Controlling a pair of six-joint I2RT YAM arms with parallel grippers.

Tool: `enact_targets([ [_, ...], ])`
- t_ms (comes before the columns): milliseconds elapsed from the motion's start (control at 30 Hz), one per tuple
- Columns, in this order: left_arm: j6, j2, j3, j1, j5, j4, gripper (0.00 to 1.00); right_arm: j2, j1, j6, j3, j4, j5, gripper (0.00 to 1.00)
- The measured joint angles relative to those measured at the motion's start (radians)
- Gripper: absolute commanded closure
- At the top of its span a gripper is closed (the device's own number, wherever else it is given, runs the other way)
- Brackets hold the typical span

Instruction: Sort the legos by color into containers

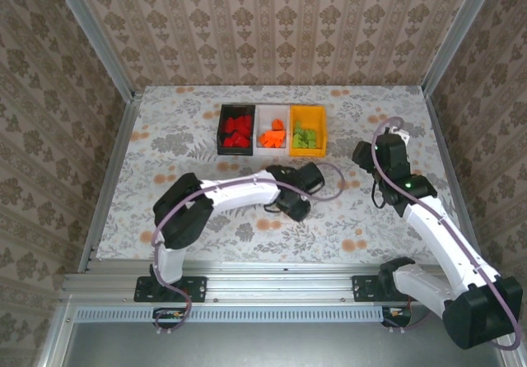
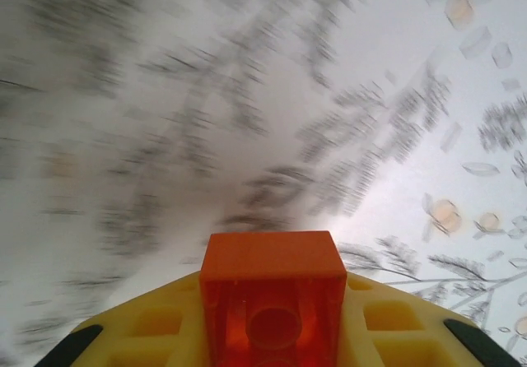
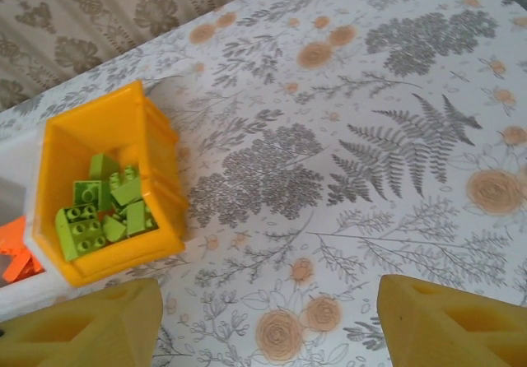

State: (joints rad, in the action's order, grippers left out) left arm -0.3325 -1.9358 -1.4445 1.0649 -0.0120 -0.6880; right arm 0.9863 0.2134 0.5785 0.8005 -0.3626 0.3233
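Left gripper is clamping an orange brick, seen close in its wrist view, short of the three bins; right gripper is hanging wide open near the yellow-orange bin holding green bricks.

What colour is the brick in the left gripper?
Orange brick, clearest in the left wrist view.

I see a tablecloth, white with grey leaves and small orange flowers. Walls with brown patterned paper stand behind it and on both its sides. A grey metal rail runs along its near edge. Thin metal posts rise from its back corners.
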Motion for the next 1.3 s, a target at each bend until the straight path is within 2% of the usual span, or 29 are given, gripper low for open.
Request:
enact_targets([
  [200,0.051,-0.008,-0.258,-0.240,-0.034,-0.024,0.73,-0.038,-0.007,0.069,-0.076,0.021,-0.002,0.27],
  [333,0.072,-0.109,-0.510,-0.365,-0.038,-0.027,0.74,-0.045,-0.007,0.084,-0.087,0.023,-0.016,0.27],
  [567,0.089,-0.415,-0.874,-0.441,-0.007,-0.100,0.72,-0.068,-0.007,0.080,-0.090,0.015,-0.037,0.26],
  [733,0.094,-0.526,-0.934,-0.444,0.005,-0.161,0.66,-0.077,-0.007,0.072,-0.090,0.015,-0.043,0.26],
  [900,0.090,-0.534,-0.939,-0.444,0.013,-0.166,0.51,-0.063,-0.007,0.064,-0.091,0.016,-0.064,0.26],
  [1000,0.090,-0.534,-0.939,-0.445,0.016,-0.172,0.32,-0.039,-0.007,0.053,-0.091,0.016,-0.087,0.26],
  [1167,0.100,-0.517,-0.936,-0.445,0.029,-0.180,0.12,-0.023,-0.007,0.045,-0.091,0.016,-0.128,0.24],
  [1300,0.109,-0.376,-0.807,-0.442,0.033,-0.156,0.00,-0.033,-0.006,0.031,-0.091,0.016,-0.159,0.22],
])
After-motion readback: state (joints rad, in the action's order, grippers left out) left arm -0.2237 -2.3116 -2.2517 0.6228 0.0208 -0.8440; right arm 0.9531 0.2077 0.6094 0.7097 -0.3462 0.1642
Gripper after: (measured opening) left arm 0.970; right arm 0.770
